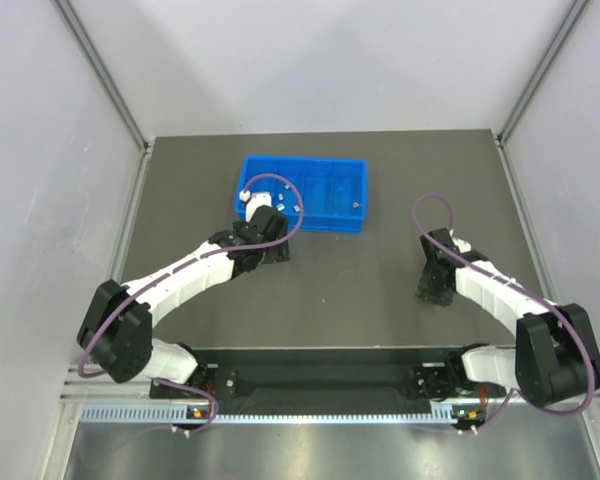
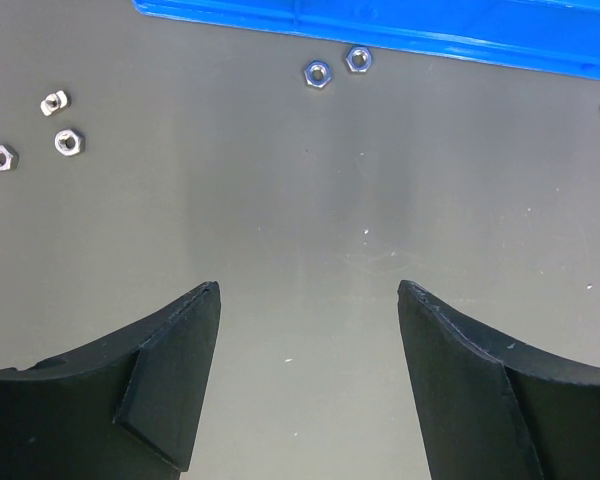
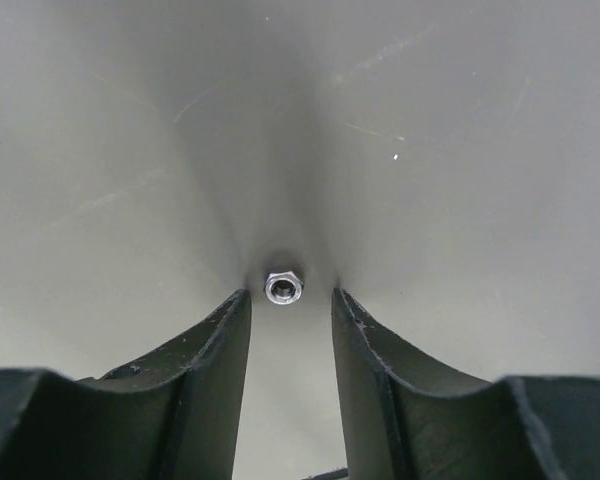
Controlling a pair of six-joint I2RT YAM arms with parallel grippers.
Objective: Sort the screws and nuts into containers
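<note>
The blue tray of containers (image 1: pixel 310 161) lies at the table's back centre, with small silvery pieces in its compartments. My left gripper (image 1: pixel 267 212) hovers at its near left corner, open with nothing between its fingers (image 2: pixel 308 290). Ahead of it, two nuts (image 2: pixel 315 72) lie on the table against the tray's wall (image 2: pixel 430 35). Two more nuts (image 2: pixel 69 141) and what looks like a short screw (image 2: pixel 53 101) lie to the left. My right gripper (image 1: pixel 432 293) is low over the table on the right. Its jaws (image 3: pixel 290 293) stand slightly apart, and one nut (image 3: pixel 283 286) lies loose between the tips, touching neither.
Grey walls and aluminium rails close in the dark table on three sides. A purple cable loops above each arm. The black base bar runs along the near edge.
</note>
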